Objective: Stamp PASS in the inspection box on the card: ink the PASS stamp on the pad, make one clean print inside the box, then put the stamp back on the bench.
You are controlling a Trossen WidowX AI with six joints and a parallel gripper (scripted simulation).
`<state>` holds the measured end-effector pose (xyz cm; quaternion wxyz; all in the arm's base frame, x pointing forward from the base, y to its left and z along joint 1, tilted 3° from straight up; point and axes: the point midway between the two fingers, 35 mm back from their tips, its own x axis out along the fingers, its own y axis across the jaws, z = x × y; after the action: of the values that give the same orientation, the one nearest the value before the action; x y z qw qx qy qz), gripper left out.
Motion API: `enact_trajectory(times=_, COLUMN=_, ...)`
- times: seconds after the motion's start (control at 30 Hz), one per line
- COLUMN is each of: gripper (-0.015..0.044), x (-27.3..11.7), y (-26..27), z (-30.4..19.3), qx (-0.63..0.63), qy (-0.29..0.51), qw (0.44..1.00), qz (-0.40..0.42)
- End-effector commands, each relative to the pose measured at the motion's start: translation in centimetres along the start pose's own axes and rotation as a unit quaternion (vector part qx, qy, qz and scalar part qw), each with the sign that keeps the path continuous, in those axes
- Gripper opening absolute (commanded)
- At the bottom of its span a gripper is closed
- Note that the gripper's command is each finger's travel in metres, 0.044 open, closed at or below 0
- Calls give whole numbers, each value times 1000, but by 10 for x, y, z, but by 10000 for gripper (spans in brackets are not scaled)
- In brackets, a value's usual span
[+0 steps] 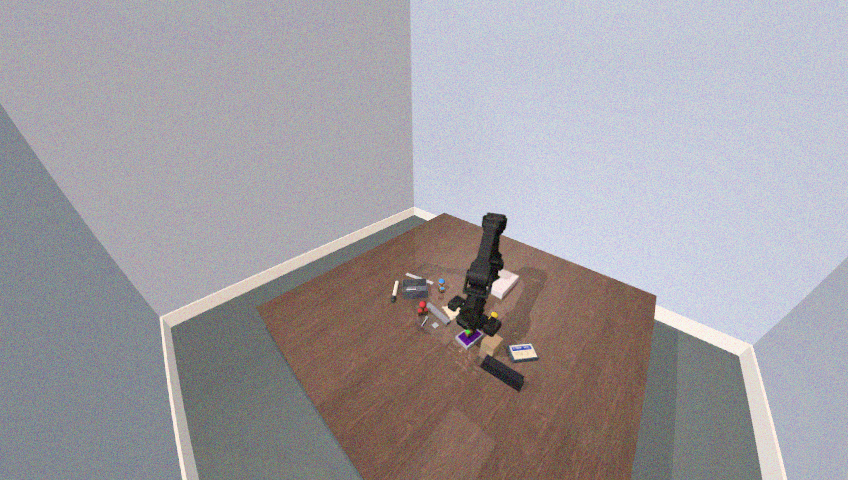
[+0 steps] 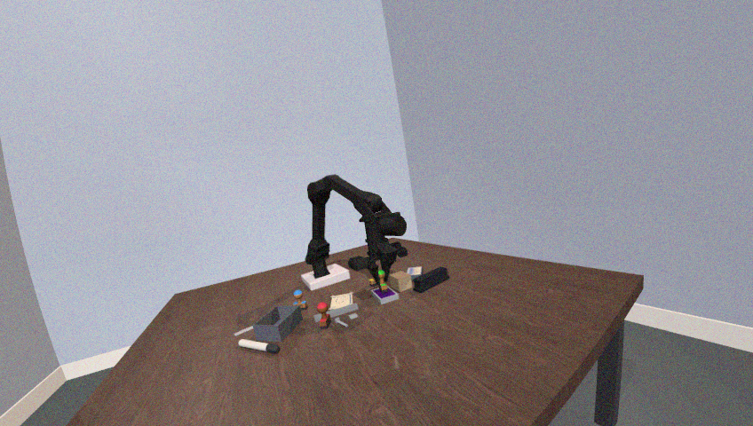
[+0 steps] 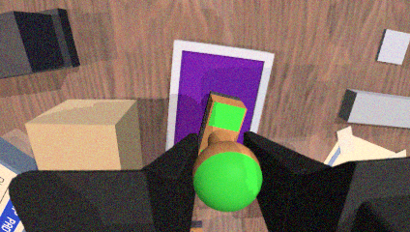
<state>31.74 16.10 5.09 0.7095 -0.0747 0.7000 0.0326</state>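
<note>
My gripper (image 1: 470, 328) (image 2: 382, 281) (image 3: 220, 140) is shut on the green-topped stamp (image 2: 381, 273) (image 3: 227, 181), just below its round knob. The stamp is upright, with its green-marked wooden base over the purple ink pad (image 1: 470, 340) (image 2: 391, 298) (image 3: 198, 72) in the white frame. Its underside is hidden, and whether it touches the ink I cannot tell. The cream card (image 1: 450, 311) (image 2: 341, 301) (image 3: 365, 149) lies beside the pad, partly cut off at the right of the wrist view. Its inspection box is too small to make out.
A tan block (image 1: 491, 344) (image 2: 400, 281) (image 3: 73, 145) stands close beside the pad. Beyond are a black bar (image 1: 502, 373) (image 3: 43, 41) and a labelled box (image 1: 523, 352). A grey bar (image 1: 438, 313) (image 3: 382, 110) edges the card. Red (image 2: 322, 307), blue (image 2: 297, 293) and yellow (image 1: 493, 315) stamps stand around.
</note>
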Motion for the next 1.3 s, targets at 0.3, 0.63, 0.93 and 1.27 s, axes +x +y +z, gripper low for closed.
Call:
enact_trajectory(times=0.3, gripper=0, x=-21, y=0, z=1, qx=0, qy=-2, qw=1000, qz=0)
enact_trajectory(times=0.63, gripper=0, x=-38, y=0, z=1, qx=0, qy=-2, qw=1000, qz=0)
enact_trajectory(times=0.93, gripper=0, x=-48, y=-9, z=-3, qx=8, qy=-1, qw=1000, qz=0)
enact_trajectory(times=1.27, gripper=0, x=-51, y=-60, z=-32, qx=60, qy=0, qw=998, qz=-2)
